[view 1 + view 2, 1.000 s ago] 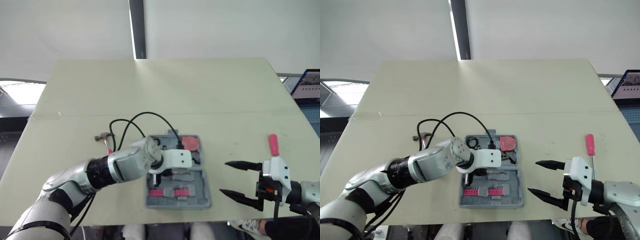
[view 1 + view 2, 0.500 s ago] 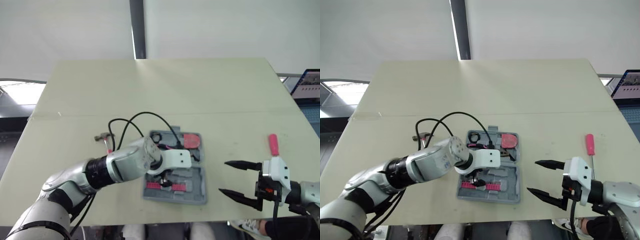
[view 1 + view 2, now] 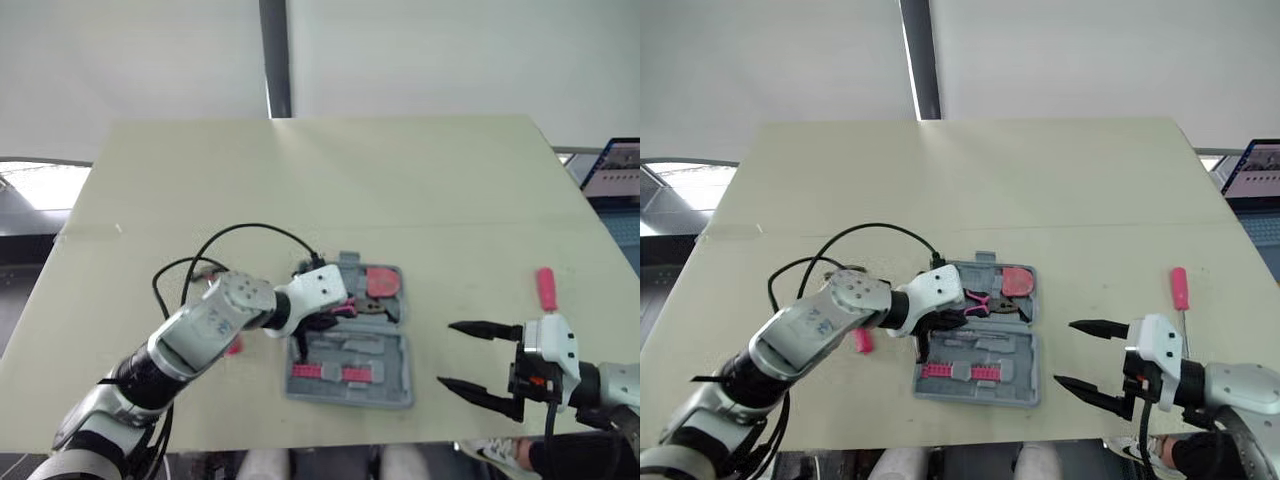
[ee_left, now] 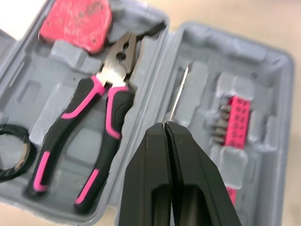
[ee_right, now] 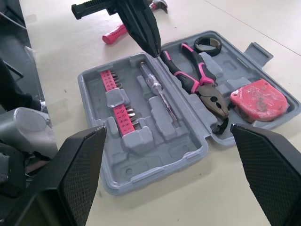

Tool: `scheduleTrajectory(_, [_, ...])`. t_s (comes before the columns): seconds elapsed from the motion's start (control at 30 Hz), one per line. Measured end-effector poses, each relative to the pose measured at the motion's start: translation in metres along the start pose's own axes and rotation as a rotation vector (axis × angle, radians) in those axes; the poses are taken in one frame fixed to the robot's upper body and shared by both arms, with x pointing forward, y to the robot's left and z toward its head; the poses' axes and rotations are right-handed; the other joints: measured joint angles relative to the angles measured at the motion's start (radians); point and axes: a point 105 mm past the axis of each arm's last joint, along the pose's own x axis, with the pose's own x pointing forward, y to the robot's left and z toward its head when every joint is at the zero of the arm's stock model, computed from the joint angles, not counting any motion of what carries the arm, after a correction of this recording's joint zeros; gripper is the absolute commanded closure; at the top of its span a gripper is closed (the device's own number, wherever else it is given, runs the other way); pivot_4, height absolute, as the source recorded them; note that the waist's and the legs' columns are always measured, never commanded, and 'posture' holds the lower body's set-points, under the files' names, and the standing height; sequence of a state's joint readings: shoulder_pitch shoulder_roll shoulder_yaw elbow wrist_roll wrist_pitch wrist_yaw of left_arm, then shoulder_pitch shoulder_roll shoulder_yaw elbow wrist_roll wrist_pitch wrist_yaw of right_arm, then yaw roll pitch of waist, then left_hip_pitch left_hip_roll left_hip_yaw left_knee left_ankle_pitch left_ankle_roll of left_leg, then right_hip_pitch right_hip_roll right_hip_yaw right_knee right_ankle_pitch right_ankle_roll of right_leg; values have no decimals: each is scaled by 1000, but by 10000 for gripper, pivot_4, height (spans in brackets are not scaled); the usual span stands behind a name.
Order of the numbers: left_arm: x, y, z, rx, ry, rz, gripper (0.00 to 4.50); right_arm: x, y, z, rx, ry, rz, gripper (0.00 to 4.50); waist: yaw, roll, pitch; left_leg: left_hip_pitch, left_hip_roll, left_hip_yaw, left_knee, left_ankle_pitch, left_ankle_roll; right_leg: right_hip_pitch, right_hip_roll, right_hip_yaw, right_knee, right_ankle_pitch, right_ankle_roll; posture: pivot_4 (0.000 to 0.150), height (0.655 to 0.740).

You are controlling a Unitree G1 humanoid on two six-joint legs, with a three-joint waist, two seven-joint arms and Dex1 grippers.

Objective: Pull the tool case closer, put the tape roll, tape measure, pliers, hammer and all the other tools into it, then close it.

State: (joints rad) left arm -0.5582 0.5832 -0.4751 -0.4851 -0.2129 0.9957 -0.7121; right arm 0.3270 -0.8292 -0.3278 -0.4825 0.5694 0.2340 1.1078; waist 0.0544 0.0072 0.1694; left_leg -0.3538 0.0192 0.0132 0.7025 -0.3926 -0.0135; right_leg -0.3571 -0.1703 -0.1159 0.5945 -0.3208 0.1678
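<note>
Hovering over the open tool case, one pincer shut and one wide

My right pincer [image 3: 448, 354] gapes wide and empty at the lower right of the frame, well apart from the case. My left pincer [image 4: 165, 126], fingers pressed together, points down at the middle ridge of the grey tool case [image 3: 350, 398], which lies lower centre on the worktop [image 3: 400, 200]. Pliers [image 4: 101, 122], tape measure [image 4: 75, 21] and tape roll [image 4: 9, 150] lie in its far half. A pink-handled hammer [image 3: 862, 341] lies left of the case, and a screwdriver [image 3: 546, 289] lies far right.
</note>
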Motion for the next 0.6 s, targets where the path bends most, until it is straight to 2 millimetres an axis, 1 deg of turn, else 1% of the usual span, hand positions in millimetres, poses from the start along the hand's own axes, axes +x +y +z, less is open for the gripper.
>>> scheduleTrajectory(0.07, [-1, -1, -5, 8, -67, 11, 44357, 0, 0, 0, 1, 0, 0, 0, -1, 0, 0, 0, 0, 0, 0, 0, 0, 0, 0, 0, 0, 0, 0, 1500, 7373])
scheduleTrajectory(0.17, [2, -6, -20, 5, -116, 8, 44357, 0, 1, -1, 8, 3, 0, 0, -2, 0, 0, 0, 0, 0, -1, 0, 0, 0, 0, 0, 0, 0, 0, 1500, 7373])
scheduleTrajectory(0.3, [10, -3, -22, 45, -148, 31, 44357, -1, 0, -1, 8, 2, -1, 0, 2, 0, 0, 0, 0, 0, 0, 0, 0, 0, 0, 0, 0, 0, 0, 1500, 7373])
scheduleTrajectory(0.5, [22, 0, -25, 91, -131, 38, 44357, -3, -1, -1, 8, 7, -13, 0, -3, 0, 0, 1, 0, 1, -1, 0, 0, 0, 0, 0, 0, 0, 0, 1500, 7373])
scheduleTrajectory(0.6, [23, 4, -33, 84, -98, 49, 44357, -5, -2, 0, 5, 9, -25, 0, -3, 0, 0, 1, 0, 1, -1, 0, 0, 0, 0, 0, 0, 0, 0, 1500, 7373])
